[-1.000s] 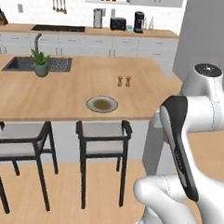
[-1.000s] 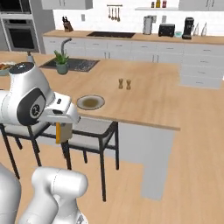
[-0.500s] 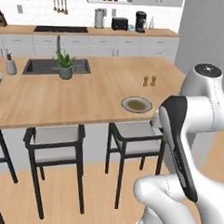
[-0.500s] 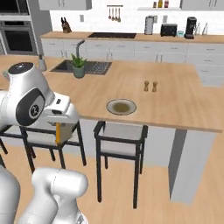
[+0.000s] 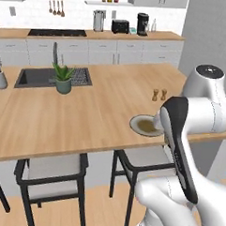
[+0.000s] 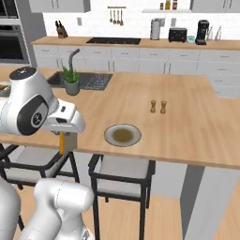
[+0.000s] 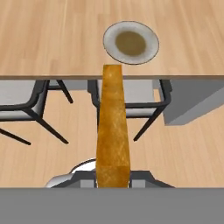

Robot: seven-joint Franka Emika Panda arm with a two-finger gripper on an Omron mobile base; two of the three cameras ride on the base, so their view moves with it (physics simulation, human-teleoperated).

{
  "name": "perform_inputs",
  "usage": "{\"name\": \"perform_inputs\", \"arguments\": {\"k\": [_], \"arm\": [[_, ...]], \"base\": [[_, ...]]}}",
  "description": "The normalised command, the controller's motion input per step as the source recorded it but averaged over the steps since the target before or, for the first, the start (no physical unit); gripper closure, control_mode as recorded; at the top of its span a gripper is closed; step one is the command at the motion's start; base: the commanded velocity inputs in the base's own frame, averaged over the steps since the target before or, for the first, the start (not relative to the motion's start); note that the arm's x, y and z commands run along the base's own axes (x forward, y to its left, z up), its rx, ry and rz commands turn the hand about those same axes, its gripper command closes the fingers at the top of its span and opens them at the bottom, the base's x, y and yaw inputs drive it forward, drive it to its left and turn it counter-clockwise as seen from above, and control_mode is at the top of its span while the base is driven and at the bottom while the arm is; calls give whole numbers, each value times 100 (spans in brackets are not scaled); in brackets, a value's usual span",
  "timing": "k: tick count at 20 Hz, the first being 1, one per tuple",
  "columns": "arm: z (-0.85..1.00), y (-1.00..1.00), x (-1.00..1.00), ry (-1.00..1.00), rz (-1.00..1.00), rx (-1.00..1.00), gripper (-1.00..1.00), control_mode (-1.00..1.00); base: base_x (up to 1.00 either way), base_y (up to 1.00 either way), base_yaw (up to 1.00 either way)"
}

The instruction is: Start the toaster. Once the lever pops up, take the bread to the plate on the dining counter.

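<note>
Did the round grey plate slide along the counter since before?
No. The round grey plate still sits by the edge of the light-wood counter, just in front of the two small brown shakers; only the camera moved.

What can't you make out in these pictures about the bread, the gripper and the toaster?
- Gripper: in the hand view its fingertips are hidden behind the bread.
- Bread: edge-on in the hand view, so its faces stay unseen there; in the right base view, only its crust edge and one pale face show under the arm.
- Toaster: too small in the right base view to read its lever.
</note>
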Motion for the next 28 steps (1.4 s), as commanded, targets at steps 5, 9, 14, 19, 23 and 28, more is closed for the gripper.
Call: {"name": "perform_inputs", "arguments": {"k": [5,9,14,19,23,28], "arm": [[0,0,0,0,0,0,100,100],[-1,-19,23,-1,0,8,100,-100],[-20,-60,85,0,0,26,100,-100],[-46,-63,94,2,1,31,100,-100],[-64,-45,60,0,1,22,100,-100],[-67,-9,82,0,0,12,100,-100]], "base": [[39,-20,-1],[14,-13,0],[0,0,0],[0,0,0],[0,0,0],[0,0,0]]}}
